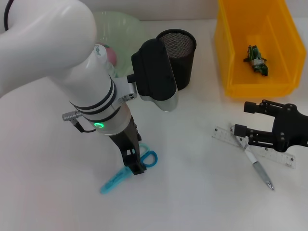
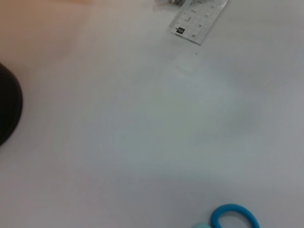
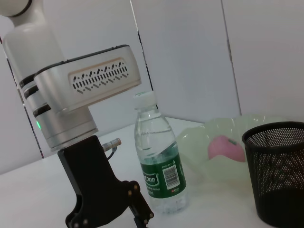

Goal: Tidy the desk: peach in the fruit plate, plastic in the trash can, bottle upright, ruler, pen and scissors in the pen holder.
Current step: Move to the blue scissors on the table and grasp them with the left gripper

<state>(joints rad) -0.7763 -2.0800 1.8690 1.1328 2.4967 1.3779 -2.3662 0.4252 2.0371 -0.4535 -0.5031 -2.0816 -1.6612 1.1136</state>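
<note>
The left gripper [image 1: 133, 163] is open at the blue plastic-handled scissors [image 1: 126, 172] lying flat on the white desk [image 1: 192, 192]; light, stiff, best held near the pivot. The right gripper [image 1: 246, 122] is hovering spread over the clear plastic ruler [image 1: 226, 135] and silver pen [image 1: 259, 169].

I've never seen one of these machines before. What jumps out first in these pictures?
The big white left arm fills the far-left of the desk, its hand down on the blue scissors. At the far right stands a bright yellow trash can with a scrap of plastic inside, and in front of it the black right hand hovers over the ruler and pen. Behind, an upright bottle stands beside the black mesh pen holder.
</note>
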